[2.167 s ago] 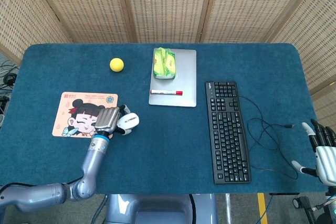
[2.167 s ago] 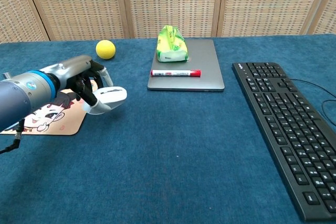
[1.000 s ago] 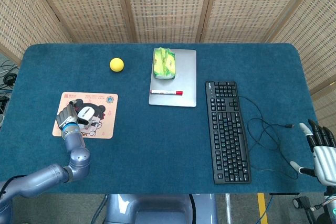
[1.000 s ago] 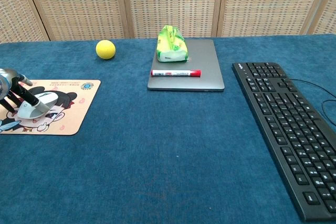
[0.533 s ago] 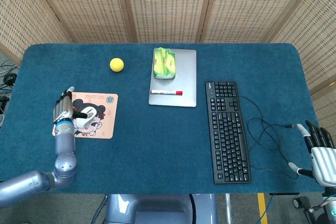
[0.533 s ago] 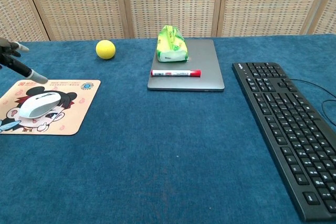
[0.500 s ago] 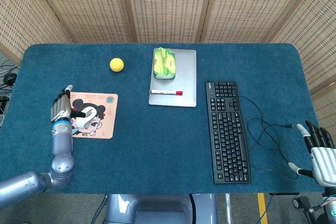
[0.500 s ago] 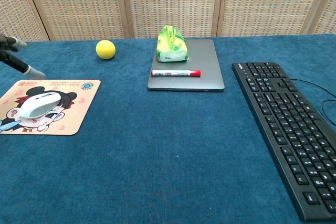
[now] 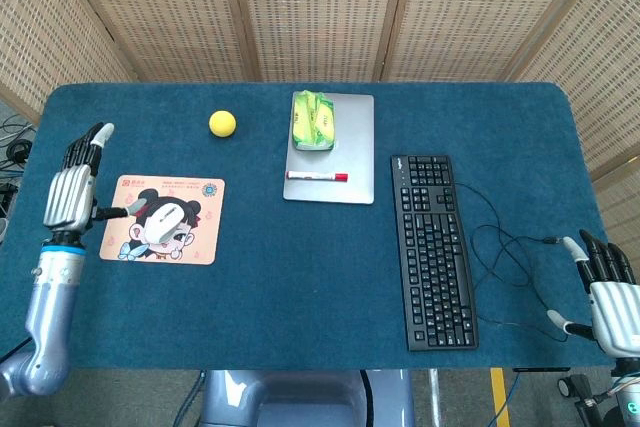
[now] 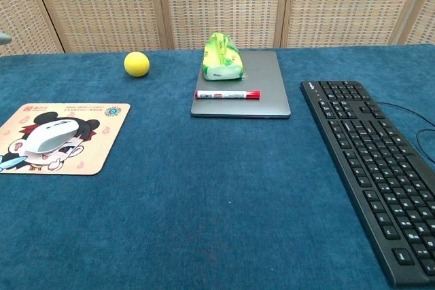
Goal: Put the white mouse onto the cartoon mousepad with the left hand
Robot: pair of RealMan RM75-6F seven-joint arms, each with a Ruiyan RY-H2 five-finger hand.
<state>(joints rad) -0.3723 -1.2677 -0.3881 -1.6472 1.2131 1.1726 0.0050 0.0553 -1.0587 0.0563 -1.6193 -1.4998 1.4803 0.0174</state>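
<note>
The white mouse (image 9: 163,219) (image 10: 49,136) lies on the cartoon mousepad (image 9: 195,237) (image 10: 92,147), near its middle. My left hand (image 9: 72,191) hovers off the pad's left edge with its fingers straight and apart, holding nothing; the chest view shows only a sliver of it at the far left edge. My right hand (image 9: 606,299) hangs beyond the table's right front corner, fingers spread and empty.
A yellow ball (image 9: 222,123) (image 10: 136,64) sits behind the pad. A closed grey laptop (image 9: 352,162) (image 10: 268,93) carries a green packet (image 9: 314,119) (image 10: 223,58) and a red marker (image 9: 317,176) (image 10: 228,94). A black keyboard (image 9: 432,250) (image 10: 374,161) with its cable (image 9: 510,247) lies on the right.
My left hand carried the mouse leftward onto the mousepad, let it go, opened, and drew away up and to the left. The mouse stays on the pad. The right hand barely moved.
</note>
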